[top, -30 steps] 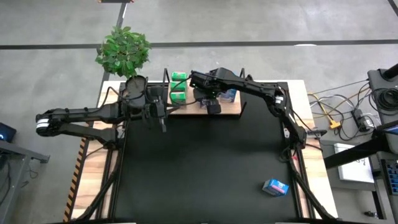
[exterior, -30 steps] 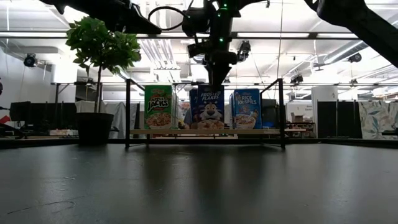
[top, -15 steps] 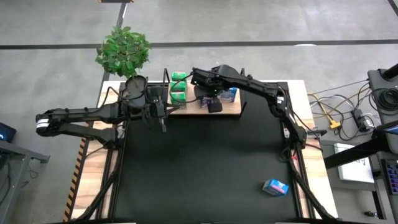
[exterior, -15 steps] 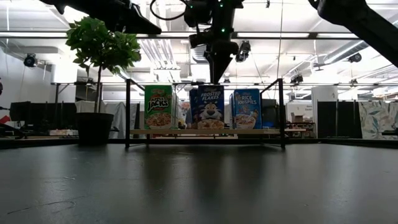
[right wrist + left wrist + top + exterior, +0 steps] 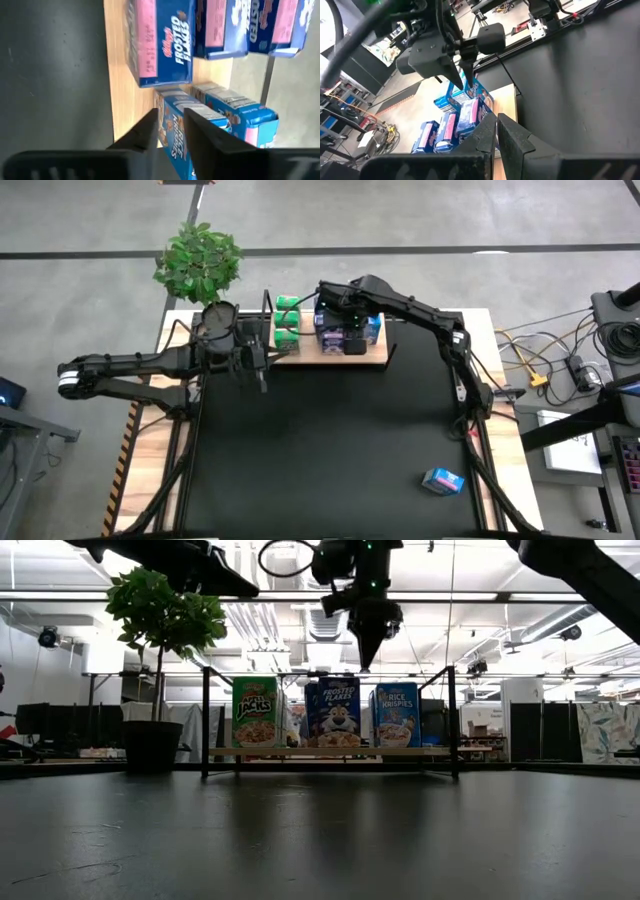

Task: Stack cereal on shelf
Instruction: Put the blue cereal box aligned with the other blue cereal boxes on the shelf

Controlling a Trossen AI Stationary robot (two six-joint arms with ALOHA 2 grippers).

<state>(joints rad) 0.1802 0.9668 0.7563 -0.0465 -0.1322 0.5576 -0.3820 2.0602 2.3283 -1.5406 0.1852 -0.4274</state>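
**A:** Cereal cartons line the shelf [image 5: 375, 358] at the table's far edge. Left to right in the low view: a green carton [image 5: 256, 712], a Frosted Flakes carton [image 5: 333, 712], a Rice Krispies carton [image 5: 397, 714], all upright. The left gripper [image 5: 258, 370] waits just left of the shelf's near corner, fingers pressed together and holding nothing. The right gripper [image 5: 367, 640] hangs above the row, over the gap between the two blue cartons, its fingers close to each other and empty.

**B:** How much is done?

**A:** Most of it, by my reading. From above, further cartons stand behind the front row. One blue carton [image 5: 442, 479] lies alone near the table's front right corner, well away from both grippers; it looks like the remaining piece.

**B:** Anything unclear?

**A:** The right arm covers part of the shelf from above, so an exact count is not possible. The low view shows only front faces. Whether the back rows are neatly squared cannot be told.
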